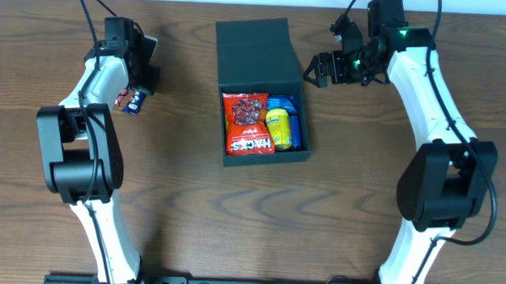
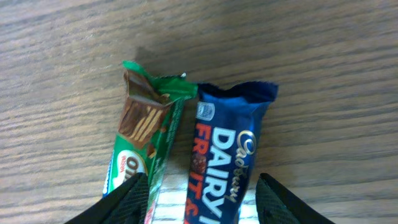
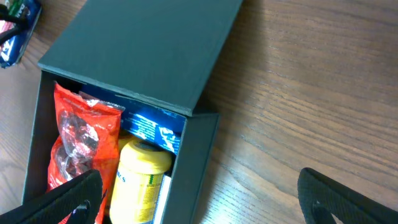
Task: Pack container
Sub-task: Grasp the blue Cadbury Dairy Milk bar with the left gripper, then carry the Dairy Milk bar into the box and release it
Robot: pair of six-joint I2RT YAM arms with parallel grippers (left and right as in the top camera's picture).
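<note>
Pictured on the left of the wooden table, my left gripper is hovering over two bars lying side by side and touching, its fingers spread apart to either side of the blue one and clamped on nothing. The green-wrapped bar is showing a picture of chocolate pieces and only the start of a word, too cut off to read. The blue bar to its right is reading "Cadbury", "DAIRY" and a red word beginning "FR". In the centre, the container is sitting with its flap lid thrown back to the far side. Inside, a red packet on the left is carrying white lettering that looks like "HACKS", a yellow item is lying just right of it, and a blue packet is lining the right wall, its print too small to read. At the far right corner of the box, my right gripper is hanging with fingers wide apart, carrying nothing. By my reckoning the packing is well under way: several items are in, the two bars are waiting outside, and the lid is not yet closed.
</note>
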